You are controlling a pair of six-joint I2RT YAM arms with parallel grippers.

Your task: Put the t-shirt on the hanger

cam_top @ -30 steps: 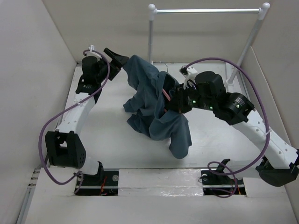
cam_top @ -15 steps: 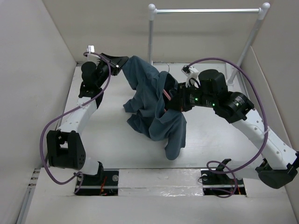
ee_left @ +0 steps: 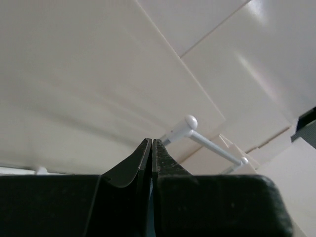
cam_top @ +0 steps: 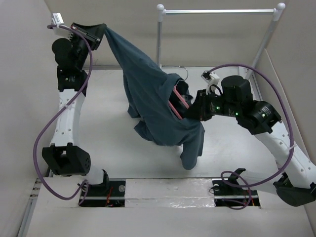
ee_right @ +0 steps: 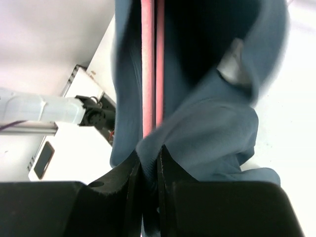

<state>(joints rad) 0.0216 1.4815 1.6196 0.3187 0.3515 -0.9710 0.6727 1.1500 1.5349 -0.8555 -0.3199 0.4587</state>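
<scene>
The blue-grey t-shirt [cam_top: 148,94] stretches from high at the back left down to the table's middle, its lower part bunched [cam_top: 190,148]. My left gripper [cam_top: 98,33] is raised near the back wall, shut on the t-shirt's top edge; a blue sliver shows between its closed fingers [ee_left: 168,163]. The salmon-pink hanger [cam_top: 177,101] lies inside the cloth, with its silver hook [cam_top: 183,74] poking out behind. My right gripper [cam_top: 190,114] is shut on a fold of t-shirt [ee_right: 212,113]. The hanger's pink bars [ee_right: 148,64] run straight into that fold between the jaws [ee_right: 148,157].
A white clothes rack [cam_top: 217,11] with a metal bar stands at the back right; it also shows as the rack [ee_left: 190,123] in the left wrist view. A wall [cam_top: 24,98] is close on the left. Purple cables [cam_top: 42,143] loop off both arms.
My left gripper has shut on the t-shirt's edge and risen up and back to the left, pulling the cloth taut. The right arm has shifted slightly right, still gripping.
</scene>
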